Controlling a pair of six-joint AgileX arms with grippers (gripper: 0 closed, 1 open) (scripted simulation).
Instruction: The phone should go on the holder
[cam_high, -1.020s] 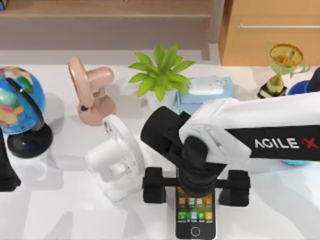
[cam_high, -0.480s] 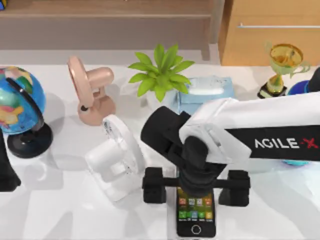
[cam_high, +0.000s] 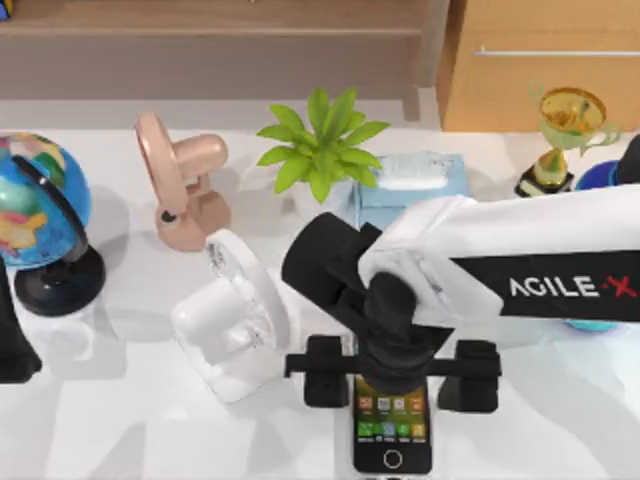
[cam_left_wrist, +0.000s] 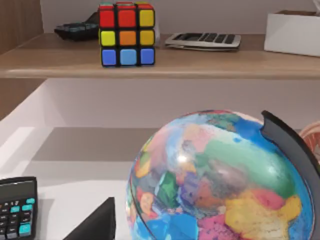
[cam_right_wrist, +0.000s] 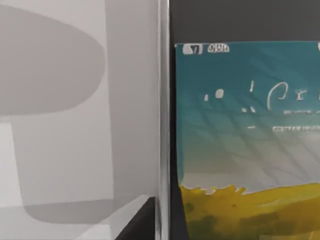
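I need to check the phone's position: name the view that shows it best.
The top view: the phone lies flat on the table under the right gripper, lower half visible. The right wrist view shows its upper screen close up.

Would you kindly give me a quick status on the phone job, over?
Right tool open, low over phone, fingers astride it. Phone lying flat, not on any holder. White stand close beside right tool. Left arm parked at left edge.

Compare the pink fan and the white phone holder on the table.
The pink fan stands farther back, nearer the plant; the white phone holder sits nearer the front, close to the right gripper over the phone. They differ in colour: pink against white. The fan has a round head on a stand.
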